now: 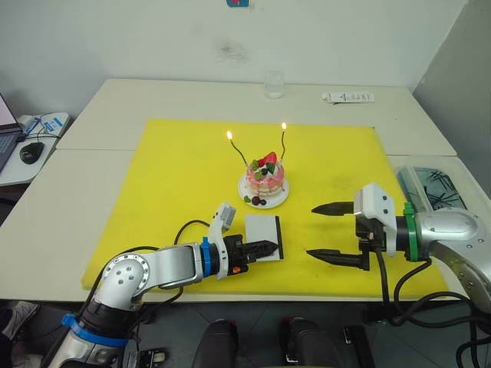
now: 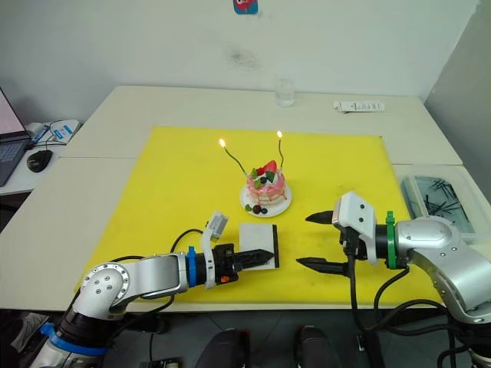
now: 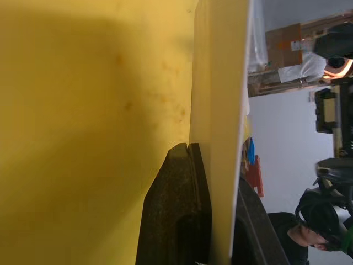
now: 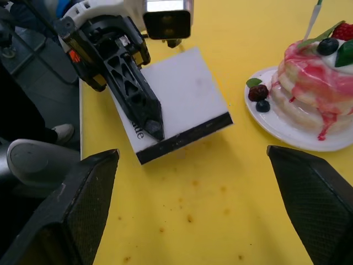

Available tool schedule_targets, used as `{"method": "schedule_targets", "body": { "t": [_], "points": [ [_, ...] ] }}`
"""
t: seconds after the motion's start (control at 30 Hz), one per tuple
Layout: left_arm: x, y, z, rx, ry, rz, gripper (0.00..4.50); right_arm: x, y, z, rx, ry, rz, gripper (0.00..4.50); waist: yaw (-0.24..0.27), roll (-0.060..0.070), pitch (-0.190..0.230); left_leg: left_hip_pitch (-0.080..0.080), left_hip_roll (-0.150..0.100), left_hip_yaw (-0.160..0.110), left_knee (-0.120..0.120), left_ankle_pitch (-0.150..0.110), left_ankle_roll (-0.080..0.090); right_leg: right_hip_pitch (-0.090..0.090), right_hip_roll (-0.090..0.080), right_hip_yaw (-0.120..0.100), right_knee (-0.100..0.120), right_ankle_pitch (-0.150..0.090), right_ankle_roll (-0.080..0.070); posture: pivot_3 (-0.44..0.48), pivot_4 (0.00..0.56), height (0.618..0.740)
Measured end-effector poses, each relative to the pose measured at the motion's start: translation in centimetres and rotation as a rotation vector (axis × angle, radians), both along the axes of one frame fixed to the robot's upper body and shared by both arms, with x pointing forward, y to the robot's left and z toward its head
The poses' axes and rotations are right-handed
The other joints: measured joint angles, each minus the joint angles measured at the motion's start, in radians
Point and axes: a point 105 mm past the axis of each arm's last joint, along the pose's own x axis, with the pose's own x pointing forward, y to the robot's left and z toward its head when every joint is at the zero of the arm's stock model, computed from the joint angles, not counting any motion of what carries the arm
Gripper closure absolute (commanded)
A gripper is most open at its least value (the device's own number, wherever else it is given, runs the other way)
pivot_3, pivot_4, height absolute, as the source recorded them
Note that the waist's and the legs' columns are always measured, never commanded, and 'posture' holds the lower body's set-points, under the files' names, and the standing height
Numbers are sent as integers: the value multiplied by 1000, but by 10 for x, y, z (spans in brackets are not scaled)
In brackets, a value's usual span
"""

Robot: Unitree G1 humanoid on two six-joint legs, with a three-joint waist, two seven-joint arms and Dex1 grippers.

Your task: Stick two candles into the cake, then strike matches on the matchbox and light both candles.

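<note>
- We see both candles (image 1: 236, 148) standing in the cake (image 1: 266, 179), each tip alight, so the task looks complete.
- The matchbox (image 1: 263, 236) is held just above the yellow mat (image 1: 176, 176), just in front of the cake; our left gripper (image 1: 262, 248) is clenched on its near edge.
- We judge the box light, stiff cardboard, crushable; hold its long edges, clear of the black strip.
- Our right gripper (image 1: 328, 231), beside the matchbox, hangs spread wide, holding nothing.
</note>
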Motion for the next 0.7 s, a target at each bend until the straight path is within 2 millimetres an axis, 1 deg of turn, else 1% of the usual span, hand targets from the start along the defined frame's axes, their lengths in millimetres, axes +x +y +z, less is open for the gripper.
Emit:
{"method": "schedule_targets", "body": {
  "t": [0.13, 0.17, 0.2, 0.23, 0.33, 0.43, 0.53, 0.6, 0.63, 0.7],
  "points": [
    [4, 0, -2, 7, 17, 3, 4500, 1, 4, -2, 8, 0, -4, 15, 0, 0, 0, 0, 0, 0, 0, 0, 0, 0, 0, 0, 0, 0, 1, 0, 150, 740],
    [5, -1, -1, 5, 21, 1, 3931, 1, 4, -3, 9, -3, -8, 0, 0, 0, 0, 0, 0, 0, 0, 0, 0, 0, 0, 0, 0, 0, 1, 0, 150, 740],
    [5, -1, -2, 5, 24, 1, 3778, 2, 5, -3, 11, -7, -12, 0, 0, 0, 0, 0, 0, 0, 0, 0, 0, 0, 0, 0, 0, 0, 1, 0, 150, 740],
    [6, -1, -3, 10, 29, 2, 3530, 3, 5, -3, 9, -15, -19, 0, 0, 0, 0, 0, 0, 0, 0, 0, 0, 0, 0, 0, 0, 0, 1, 0, 150, 740],
    [7, 1, -4, 17, 38, 8, 2576, 6, 4, -4, 0, -27, -34, 0, 0, 0, 0, 0, 0, 0, 0, 0, 0, 0, 0, 0, 0, 0, 1, 0, 150, 740],
    [6, 5, -1, 20, 33, 5, 1730, 9, 4, -4, 8, -33, -40, 0, -1, 0, 0, 0, 0, 0, 0, 0, 0, 0, 0, 0, 1, 0, 1, 0, 150, 740],
    [4, 18, 4, 70, -17, 7, 793, 12, 2, -6, 9, -31, -49, 0, -4, 0, 0, 1, 1, 0, -1, 0, 0, 0, 0, 0, 1, 0, 0, 0, 150, 740],
    [2, 38, 8, 114, -52, 34, 173, 13, 2, -7, 8, -32, -47, 0, -8, 0, 0, 1, 2, 0, -1, 0, 0, -1, 1, 0, 1, 0, 0, 0, 150, 740],
    [2, 46, 10, 131, -65, 47, 43, 13, 1, -7, 8, -30, -47, 0, -8, 0, 0, 1, 2, -1, -1, 0, 0, -1, 1, 0, 2, 0, -1, 0, 150, 740],
    [1, 68, 16, 188, -106, 81, 43, 12, -1, -10, 9, -20, -52, 0, -8, 0, 0, 1, 3, -1, -2, 0, 0, -1, 1, -1, 2, -1, -2, 0, 150, 740]
  ]
}}
